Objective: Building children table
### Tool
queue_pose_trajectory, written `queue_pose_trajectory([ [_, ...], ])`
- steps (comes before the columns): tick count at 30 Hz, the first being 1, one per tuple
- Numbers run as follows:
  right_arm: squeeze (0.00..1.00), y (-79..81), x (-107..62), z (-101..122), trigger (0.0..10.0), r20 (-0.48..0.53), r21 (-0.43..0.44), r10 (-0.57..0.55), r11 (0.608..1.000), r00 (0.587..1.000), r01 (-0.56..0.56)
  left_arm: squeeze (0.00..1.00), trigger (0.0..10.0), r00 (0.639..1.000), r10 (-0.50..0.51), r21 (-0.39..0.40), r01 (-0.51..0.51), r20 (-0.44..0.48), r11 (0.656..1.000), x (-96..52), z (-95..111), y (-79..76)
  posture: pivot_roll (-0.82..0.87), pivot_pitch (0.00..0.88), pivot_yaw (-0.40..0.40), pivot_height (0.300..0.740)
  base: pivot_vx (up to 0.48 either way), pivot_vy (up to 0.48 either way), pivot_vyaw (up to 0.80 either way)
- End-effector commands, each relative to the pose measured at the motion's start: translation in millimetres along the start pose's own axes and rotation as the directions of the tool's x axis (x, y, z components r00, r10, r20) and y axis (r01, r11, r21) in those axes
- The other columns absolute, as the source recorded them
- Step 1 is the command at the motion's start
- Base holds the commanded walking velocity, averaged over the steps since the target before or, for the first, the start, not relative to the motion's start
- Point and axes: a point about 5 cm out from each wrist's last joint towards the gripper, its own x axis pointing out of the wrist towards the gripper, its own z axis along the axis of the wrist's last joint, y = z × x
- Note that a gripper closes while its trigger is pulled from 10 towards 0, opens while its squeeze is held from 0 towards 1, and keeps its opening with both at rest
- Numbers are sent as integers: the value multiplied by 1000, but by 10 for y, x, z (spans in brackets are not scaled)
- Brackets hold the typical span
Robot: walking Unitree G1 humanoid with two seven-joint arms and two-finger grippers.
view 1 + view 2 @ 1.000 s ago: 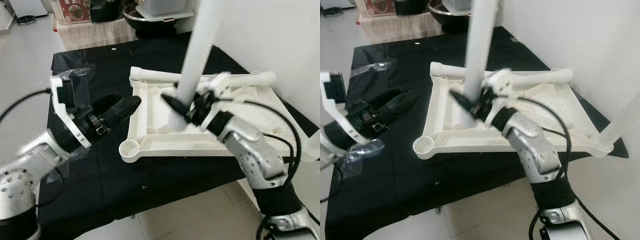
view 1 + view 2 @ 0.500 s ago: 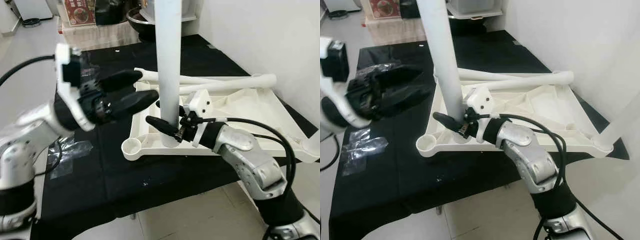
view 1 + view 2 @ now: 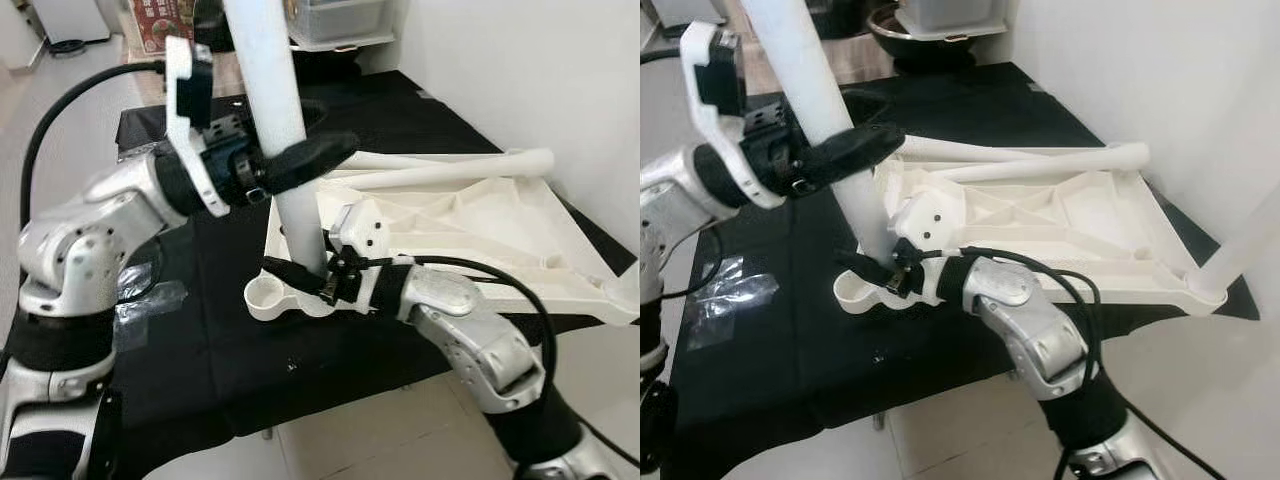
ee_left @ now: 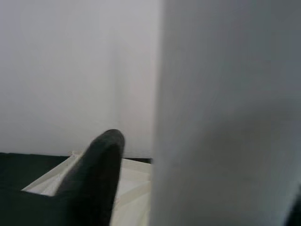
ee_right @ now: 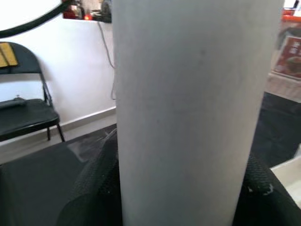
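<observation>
both claws (image 3: 300, 158) (image 3: 300, 285) around white leg (image 3: 285, 150)

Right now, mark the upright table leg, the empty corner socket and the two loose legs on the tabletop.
upright table leg (image 3: 290, 170), left eye view, mid shaft.
empty corner socket (image 3: 262, 294), left eye view, its rim.
loose legs (image 3: 1080, 158), right eye view, upper leg's shaft.

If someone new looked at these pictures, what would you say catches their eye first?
A tall white table leg stands nearly upright, its foot near a corner socket of the upturned white tabletop on the black-covered table. The left gripper clasps it higher up, the right gripper near its base. Two more legs lie across the tabletop's far edge.
</observation>
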Motion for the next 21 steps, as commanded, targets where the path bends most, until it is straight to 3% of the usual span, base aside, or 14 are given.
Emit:
queue_pose_trajectory([
  [1,0,47,33,59,10000,19,-29,23,999,1000,-23,0,0,1000,22,-2,-22,-16,1000,12,-43,46,-49,64,-9,740,0,0,0],
  [15,0,-147,102,-26,10000,-42,-21,-148,989,988,147,0,0,999,-43,-19,43,-28,999,40,-50,24,-41,62,-13,740,0,0,0],
  [16,59,-158,118,-31,10000,-47,-17,-158,987,986,157,0,0,998,-54,-25,54,-28,998,44,-54,14,-41,62,-13,740,0,0,0],
  [17,1000,-150,139,-31,10000,-50,-21,-153,988,987,152,0,0,998,-64,-29,63,-29,998,47,-61,2,-40,60,-12,740,0,0,0],
  [21,1000,-126,200,-13,10000,-45,-29,-149,989,988,148,0,0,996,-82,-42,81,-30,996,60,-88,-29,-38,58,-13,740,0,0,0],
])
